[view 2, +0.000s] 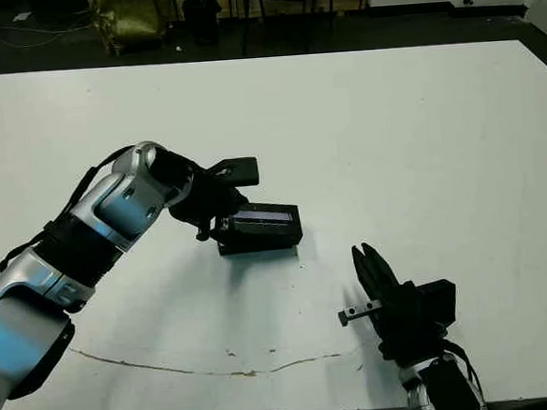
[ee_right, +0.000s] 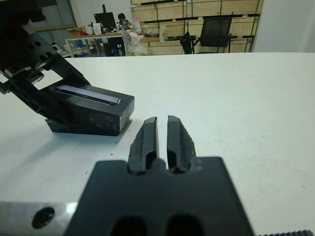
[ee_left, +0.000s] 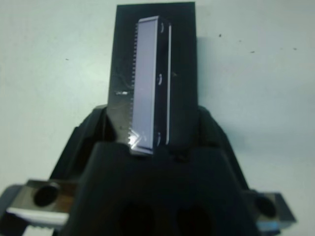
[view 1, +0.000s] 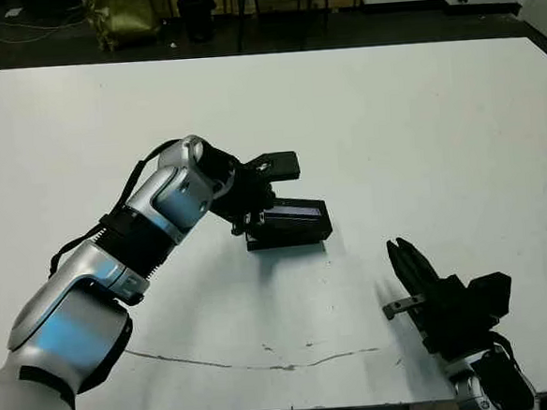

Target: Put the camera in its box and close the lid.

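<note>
Near the middle of the table point(view 1: 418, 129), the lid point(view 1: 291, 221) sits on its box, left jaws point(view 1: 252, 223) clamped on its left end. It looks stiff, light and glossy, so slippery; hold the matt sides. Right jaws point(view 1: 407, 258) are closed, empty.

On the one white table point(view 1: 418, 120) there is one black lid point(view 1: 293, 220) with a silver stripe, and two robot grippers, left point(view 1: 252, 216) and right point(view 1: 404, 257).
</note>
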